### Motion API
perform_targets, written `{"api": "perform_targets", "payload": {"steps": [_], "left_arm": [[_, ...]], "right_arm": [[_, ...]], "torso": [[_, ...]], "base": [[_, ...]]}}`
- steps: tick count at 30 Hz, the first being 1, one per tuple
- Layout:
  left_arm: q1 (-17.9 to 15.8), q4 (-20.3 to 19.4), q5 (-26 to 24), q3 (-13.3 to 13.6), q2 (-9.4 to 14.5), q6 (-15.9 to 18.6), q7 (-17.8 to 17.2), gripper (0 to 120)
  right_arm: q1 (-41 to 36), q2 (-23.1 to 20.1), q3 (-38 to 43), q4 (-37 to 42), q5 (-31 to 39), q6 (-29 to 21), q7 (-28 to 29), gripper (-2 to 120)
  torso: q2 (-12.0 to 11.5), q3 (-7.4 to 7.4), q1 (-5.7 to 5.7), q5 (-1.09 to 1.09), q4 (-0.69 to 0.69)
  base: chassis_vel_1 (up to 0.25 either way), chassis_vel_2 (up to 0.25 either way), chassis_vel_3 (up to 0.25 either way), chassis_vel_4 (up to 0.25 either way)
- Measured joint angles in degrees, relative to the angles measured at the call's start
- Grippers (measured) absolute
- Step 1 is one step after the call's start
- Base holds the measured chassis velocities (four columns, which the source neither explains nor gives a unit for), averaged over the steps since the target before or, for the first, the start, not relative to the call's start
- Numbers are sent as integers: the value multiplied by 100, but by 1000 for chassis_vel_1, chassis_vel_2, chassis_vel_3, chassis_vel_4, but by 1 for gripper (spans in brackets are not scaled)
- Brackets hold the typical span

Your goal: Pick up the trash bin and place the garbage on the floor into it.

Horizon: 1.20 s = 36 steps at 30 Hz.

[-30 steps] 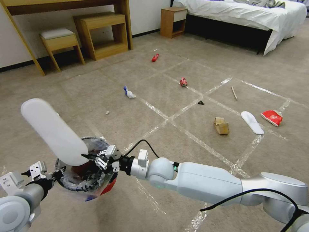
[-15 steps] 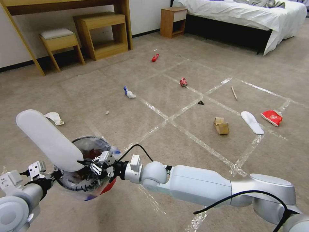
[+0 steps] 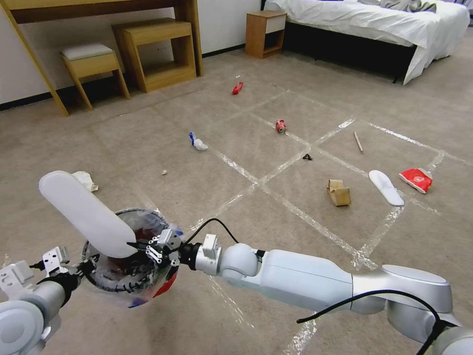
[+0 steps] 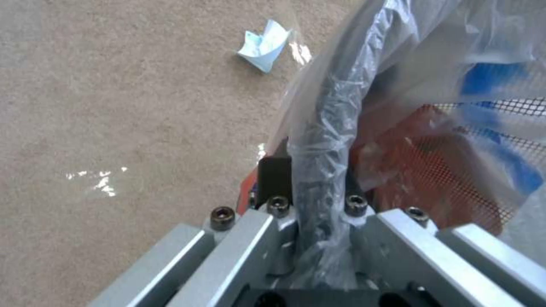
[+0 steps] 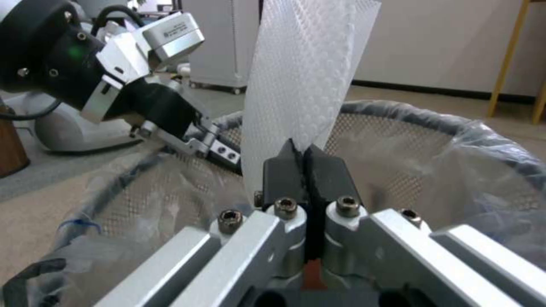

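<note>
Now the bin (image 3: 129, 268) hangs above the floor (image 3: 276, 162), its rim clamped in the left tool (image 4: 310, 187). Just over its opening, the right tool (image 3: 134, 243) pinches a white slipper sole (image 3: 86, 212), tilted upward.

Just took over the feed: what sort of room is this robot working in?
Most likely a hotel-style bedroom: a bed with white linen, a wooden nightstand beside it, and a wooden desk with a cushioned stool, all on carpet.

Matt dimpled white slipper sole (image 5: 307, 72) in the right tool's (image 5: 304, 160) black pads; glossy crinkled plastic liner over the dark mesh trash bin (image 4: 432, 170); short-pile carpet floor (image 4: 114, 106).
</note>
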Motion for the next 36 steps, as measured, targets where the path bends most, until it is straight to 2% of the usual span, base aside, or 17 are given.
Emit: {"api": "perform_targets", "payload": {"steps": [6,9,11,12,14,16,17,21,22,25,29,32,36], "left_arm": [[3,-1,0,-5,12,-2,1,1],[5,-12,-1,-10,13,-3,1,1],[5,-15,-2,-10,12,-4,1,1],[7,-20,-2,-12,9,-4,1,1],[8,-20,-2,-12,5,-5,1,1],[9,-23,5,-11,-13,-5,0,1],[9,-23,5,-11,-13,-5,0,1],[13,-31,10,-9,-20,-6,-3,1],[13,-31,10,-9,-20,-6,-3,1],[18,-29,24,-5,-28,-11,-5,1],[19,-28,31,-1,-37,-12,-6,1],[27,-28,41,4,-46,-13,-6,1],[36,-25,45,-3,-43,-13,-7,1]], "right_arm": [[-18,-37,10,1,-15,-1,-9,5],[-19,-68,10,15,-15,-8,-24,19],[-20,-73,10,19,-15,-9,-26,22],[-24,-79,14,32,-14,-15,-28,30],[-28,-87,20,50,-12,-24,-31,33],[-33,-122,24,96,-9,-42,-35,45],[-33,-122,24,96,-9,-42,-35,45],[-49,-162,49,132,-11,-50,-50,64],[-49,-162,49,132,-11,-50,-50,64],[-85,-188,73,166,-12,-62,-52,78],[-110,-205,88,180,-17,-65,-53,87],[-159,-230,161,202,-23,-66,-53,99],[-230,-282,451,363,96,-66,13,100]], "torso": [[0,0,0,0,0],[0,0,0,0,0],[0,0,0,0,0],[0,0,0,0,0],[0,0,0,0,0],[0,0,0,0,0],[0,0,0,0,0],[0,0,0,0,0],[0,0,0,0,0],[0,0,0,0,0],[0,0,0,0,0],[0,0,0,0,0],[0,0,0,0,0]], "base": [[0,0,0,0],[0,0,0,0],[0,0,0,0],[0,0,0,0],[0,0,0,0],[0,0,0,0],[0,0,0,0],[0,0,0,0],[0,0,0,0],[0,0,0,0],[0,0,0,0],[0,0,0,0],[0,0,0,0]]}}
